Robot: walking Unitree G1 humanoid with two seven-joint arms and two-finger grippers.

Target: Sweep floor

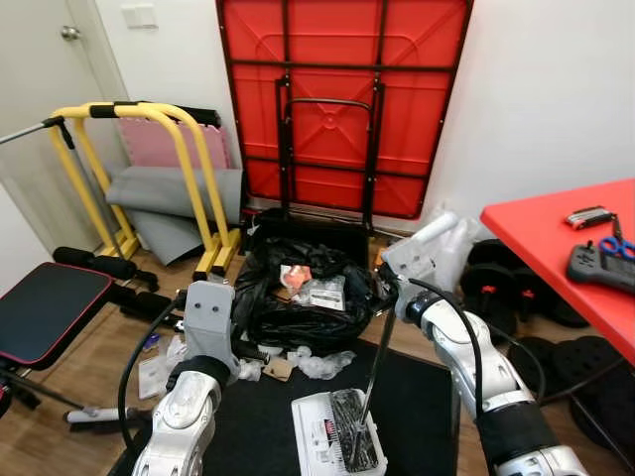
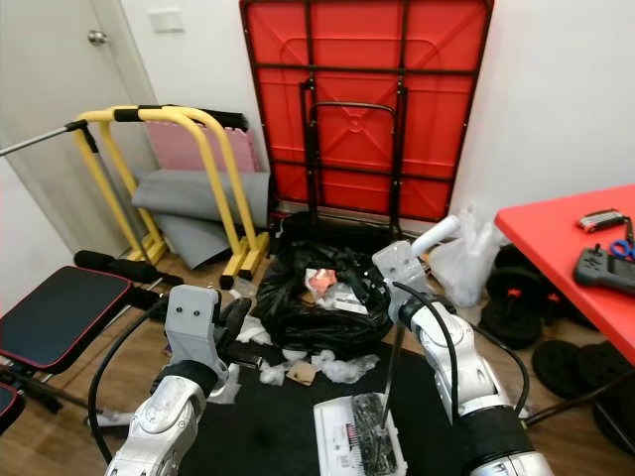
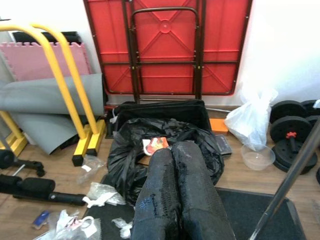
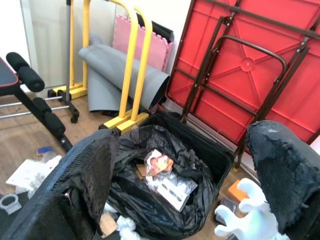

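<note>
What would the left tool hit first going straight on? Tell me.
Likely the folded red table against the wall: the left tool, fingers together, points nearly level, over the bag. Depth is unclear, but nothing seems to lie between.

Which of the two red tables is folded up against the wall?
The folded red table behind the black trash bag; the other red table stands upright at the right.

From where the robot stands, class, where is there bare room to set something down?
Free: the mat between the left arm and the dustpan, and the near part of the red table. Crowded: floor around the bag, littered with scraps.
</note>
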